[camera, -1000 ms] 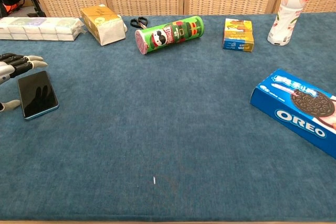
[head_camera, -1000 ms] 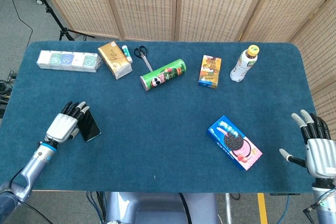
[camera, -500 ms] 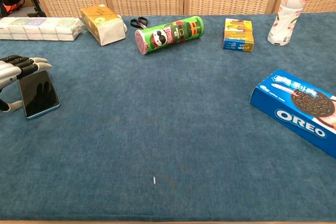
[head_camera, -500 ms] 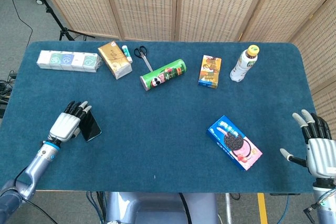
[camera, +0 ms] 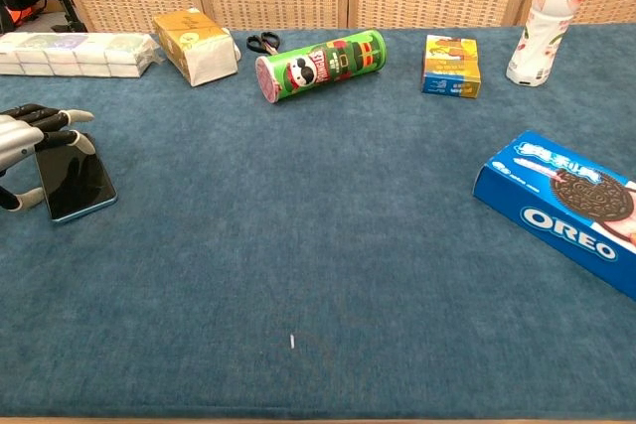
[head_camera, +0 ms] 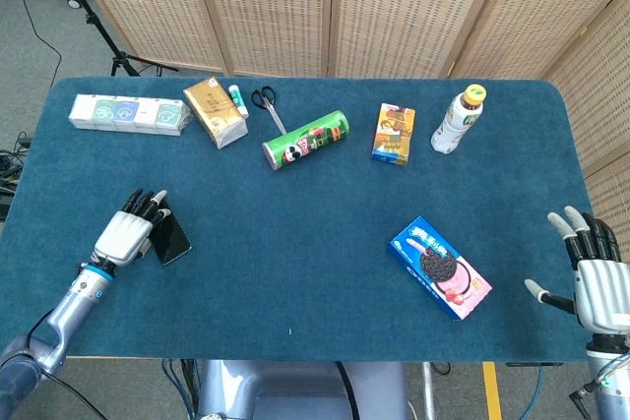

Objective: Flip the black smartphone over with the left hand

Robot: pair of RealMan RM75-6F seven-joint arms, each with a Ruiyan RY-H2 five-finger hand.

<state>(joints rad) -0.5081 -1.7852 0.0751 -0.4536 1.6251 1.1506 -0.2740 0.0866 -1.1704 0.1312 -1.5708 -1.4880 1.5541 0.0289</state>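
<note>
Left robot hand [camera: 28, 146] at the frame's left edge grips the tilted flat black smartphone [camera: 74, 182] on the blue-carpeted bench [camera: 318, 275]; right robot hand [head_camera: 598, 282] spread wide, holding nothing.

Dark blue felt desk [head_camera: 295, 272]. Black smartphone [camera: 75, 183], light-blue edge. Green chips can [head_camera: 306, 140], red end. Blue cookie box [head_camera: 439, 268], pink corner. Orange-yellow small box [head_camera: 394, 134]. Tan carton [head_camera: 215, 111]. Silver-grey hands, black fingers [head_camera: 140, 206].

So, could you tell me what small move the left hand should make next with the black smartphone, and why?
Probably tip it over. The left hand holds the black smartphone about flat on the desk, fingertips at the top edge, thumb at the near end, glossy screen facing up; rolling the wrist rightward should lay it face-down.
</note>
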